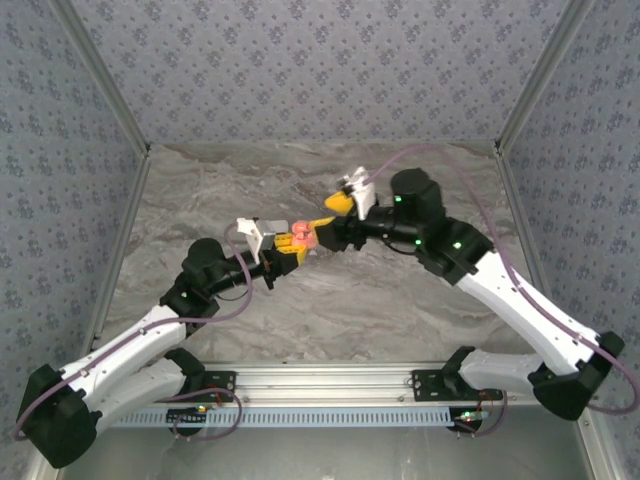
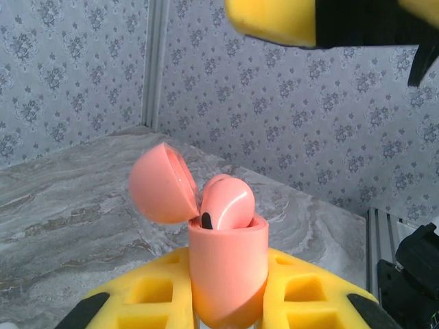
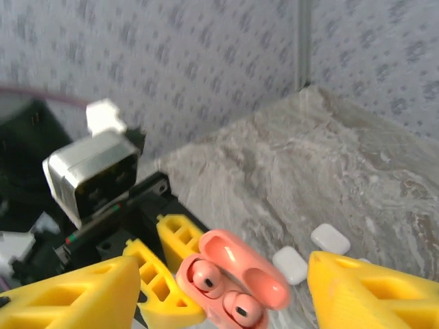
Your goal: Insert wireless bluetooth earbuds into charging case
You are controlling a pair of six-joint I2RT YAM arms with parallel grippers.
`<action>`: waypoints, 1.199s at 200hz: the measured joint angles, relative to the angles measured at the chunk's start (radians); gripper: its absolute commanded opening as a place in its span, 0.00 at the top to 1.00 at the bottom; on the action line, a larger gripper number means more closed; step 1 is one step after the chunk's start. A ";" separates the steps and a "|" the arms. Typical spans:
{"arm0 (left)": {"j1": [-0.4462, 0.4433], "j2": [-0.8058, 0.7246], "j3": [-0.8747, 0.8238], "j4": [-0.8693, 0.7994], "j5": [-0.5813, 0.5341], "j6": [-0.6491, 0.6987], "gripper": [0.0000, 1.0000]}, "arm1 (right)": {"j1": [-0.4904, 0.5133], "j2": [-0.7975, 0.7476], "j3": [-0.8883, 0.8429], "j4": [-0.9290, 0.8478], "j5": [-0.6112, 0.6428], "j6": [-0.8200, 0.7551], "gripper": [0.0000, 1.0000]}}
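Top view: you see left gripper (image 1: pixel 290 243) clamped on coral case (image 1: pixel 303 234) over middle of table (image 1: pixel 400 300). Right gripper (image 1: pixel 330 213) just beside it, yellow fingers apart.

Left wrist: your case stands upright between yellow fingers, lid (image 2: pixel 161 184) open, coral earbuds (image 2: pixel 226 203) seated inside.

Right wrist: your right fingers spread wide, gripping nothing. Both earbuds sit in case sockets between them. White cases (image 3: pixel 330 238) lie on table beyond.

Top external: high, behind, looking down over the table (image 1: pixel 400 300). Wrist views: close, facing each other across the coral charging case (image 2: pixel 228 267); left level, right tilted down.
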 measured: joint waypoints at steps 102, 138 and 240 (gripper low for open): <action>-0.002 0.008 0.018 0.055 0.063 -0.025 1.00 | -0.132 0.074 -0.144 0.174 -0.299 0.320 0.00; -0.008 0.015 0.024 0.068 0.067 -0.024 1.00 | -0.127 0.100 -0.145 0.241 -0.383 0.391 0.00; -0.015 0.015 0.024 0.072 0.064 -0.024 1.00 | -0.094 0.092 -0.125 0.233 -0.467 0.402 0.17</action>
